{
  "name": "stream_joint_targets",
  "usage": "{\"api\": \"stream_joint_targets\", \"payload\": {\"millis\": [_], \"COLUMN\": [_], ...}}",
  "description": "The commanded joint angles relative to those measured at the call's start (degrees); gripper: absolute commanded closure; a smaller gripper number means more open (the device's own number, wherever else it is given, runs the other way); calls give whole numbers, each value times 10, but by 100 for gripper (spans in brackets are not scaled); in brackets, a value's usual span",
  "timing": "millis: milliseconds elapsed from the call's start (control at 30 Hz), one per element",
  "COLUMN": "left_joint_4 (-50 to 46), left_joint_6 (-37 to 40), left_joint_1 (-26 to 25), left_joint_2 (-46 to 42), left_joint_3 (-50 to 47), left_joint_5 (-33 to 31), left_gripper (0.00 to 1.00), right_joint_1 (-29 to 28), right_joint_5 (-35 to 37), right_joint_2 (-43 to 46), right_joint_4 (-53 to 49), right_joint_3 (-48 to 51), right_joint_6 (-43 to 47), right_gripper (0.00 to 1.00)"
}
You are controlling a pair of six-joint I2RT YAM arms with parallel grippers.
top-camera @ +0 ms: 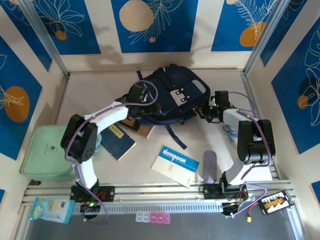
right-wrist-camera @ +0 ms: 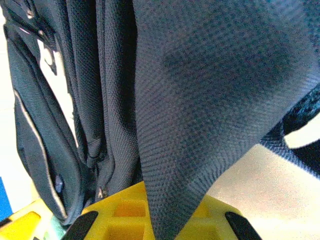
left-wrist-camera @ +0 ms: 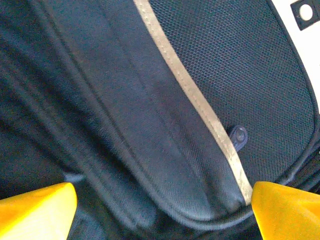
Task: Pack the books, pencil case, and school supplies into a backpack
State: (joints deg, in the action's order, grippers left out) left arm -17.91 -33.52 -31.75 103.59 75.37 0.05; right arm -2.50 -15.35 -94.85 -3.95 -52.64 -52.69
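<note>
The navy backpack lies at the back middle of the table. My left gripper hovers over its left side; in the left wrist view its yellow fingers stand wide open just above the backpack's fabric and pale stripe. My right gripper is at the bag's right edge, shut on a mesh flap of the backpack between its yellow fingers. The navy book and brown book lie under my left arm. The notebook and grey pencil case lie nearer the front.
A pale-green flat box sits at the left edge. A plastic packet lies at the front left and a black device at the front right, off the table. Metal posts and patterned walls close in the back and sides.
</note>
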Motion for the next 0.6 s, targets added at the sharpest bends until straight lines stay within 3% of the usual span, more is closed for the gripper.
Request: {"api": "stream_joint_targets", "payload": {"millis": [0,200,367,567], "left_joint_4": [-49,-35,-57,-64], "left_joint_6": [55,26,16,9], "left_joint_1": [-22,-127,-216,-265], "left_joint_2": [-90,-135,-63,37], "left_joint_3": [-27,-71,1,96], "left_joint_5": [-39,-73,-153,-200], "left_gripper": [3,6,18,39], "right_joint_1": [-4,-5,-7,-7], "right_joint_5": [-38,-43,-61,-79], "right_joint_2": [45,70,68,68], "right_joint_4": [-12,-20,-26,-39], "right_joint_3": [-13,-23,-36,-51], "right_joint_6": [-35,-62,-71,-71], "right_gripper": [98,98,98,98]}}
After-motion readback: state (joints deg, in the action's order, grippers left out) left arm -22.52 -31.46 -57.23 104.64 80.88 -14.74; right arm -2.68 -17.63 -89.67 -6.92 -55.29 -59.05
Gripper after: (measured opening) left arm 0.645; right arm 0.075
